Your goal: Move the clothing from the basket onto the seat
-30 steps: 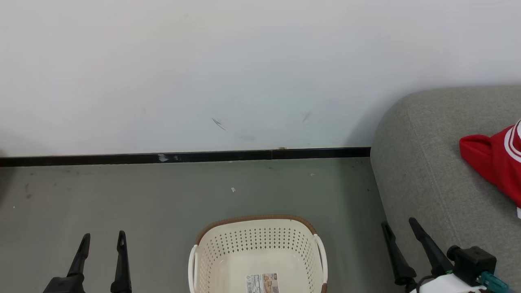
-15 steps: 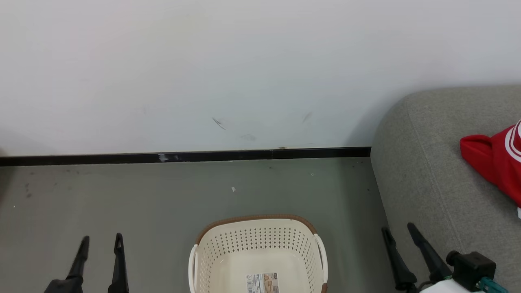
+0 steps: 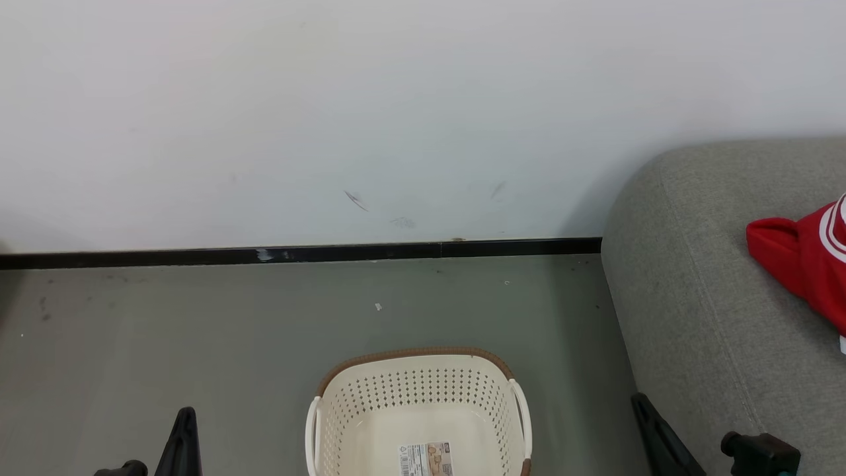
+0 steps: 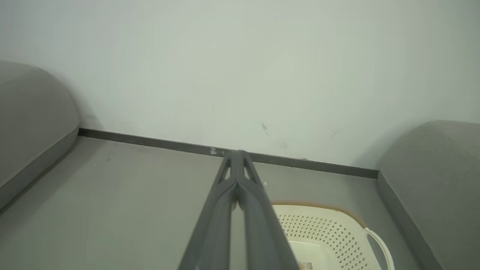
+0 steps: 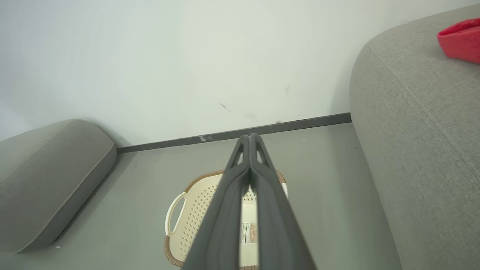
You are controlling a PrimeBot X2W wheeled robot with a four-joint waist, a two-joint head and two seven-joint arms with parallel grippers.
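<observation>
In the head view, the cream perforated basket (image 3: pixel 423 390) stands on the grey floor (image 3: pixel 198 317) at bottom centre, with a label (image 3: pixel 426 459) on its bottom. A red garment (image 3: pixel 803 264) with white stripes lies on the grey sofa (image 3: pixel 694 297) at the right edge. The left gripper (image 3: pixel 185 443) shows at lower left. The right gripper (image 3: pixel 661 436) is at lower right, beside the sofa.

In the left wrist view, the left gripper's fingers are clenched together on nothing, with the basket at lower right.

In the right wrist view, the right gripper is likewise clenched and empty, in front of the basket. The garment lies on the sofa at upper right, and a grey cushion (image 5: pixel 48 172) sits at left.
</observation>
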